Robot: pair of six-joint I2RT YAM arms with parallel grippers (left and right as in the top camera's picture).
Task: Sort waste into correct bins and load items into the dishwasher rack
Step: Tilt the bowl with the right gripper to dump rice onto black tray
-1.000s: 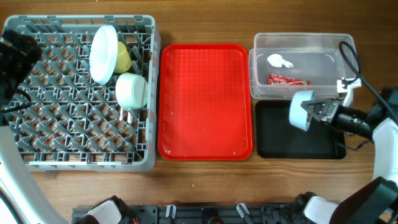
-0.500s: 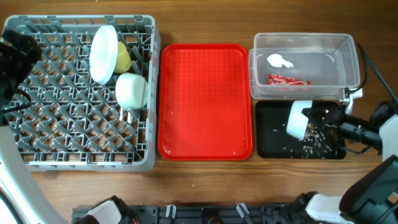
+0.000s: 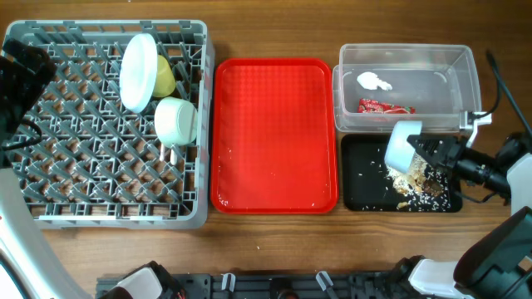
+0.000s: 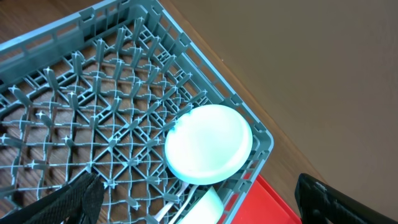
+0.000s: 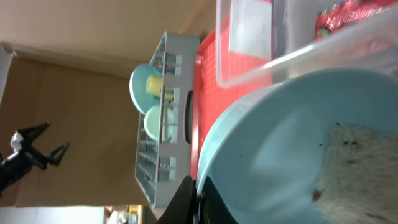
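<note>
The brown wooden surface [image 3: 274, 245] carries a large square grey plastic lattice rack [image 3: 83, 178] across its left end. A big red rectangular plastic serving tray [image 3: 274, 133] lies in the middle, just beside the rack's right wall. At the far right corner sits a clear rectangular plastic tub [image 3: 407, 50]. A shallow black rectangular tray [image 3: 362, 178] lies just in front of it, toward the near right corner.

In the far part of the rack a pale blue round plate [image 3: 138, 72] stands on edge. A small yellow-green cup [image 3: 166, 79] is tucked against its right side. Just nearer than these lies the racked pale bowl [image 3: 175, 121], on its side among the pegs.

The left arm's fingers [image 4: 68, 199] hang spread wide apart above the rack with nothing between them.

The right arm's fingers [image 3: 436, 154] pinch the rim of the tipped pale bowl [image 3: 401, 148]. This bowl is held tilted over the black tray, close to the tub's near wall. The right wrist view shows a patch of scraps clinging inside it.

Beige-white rice-like food scraps [image 3: 420, 184] lie heaped on the black tray below the bowl's mouth, with loose grains scattered around.

Inside the tub lie a crinkled red snack wrapper [image 3: 385, 106] and, farther back, a small crumpled white tissue [image 3: 373, 80], apart from each other.
</note>
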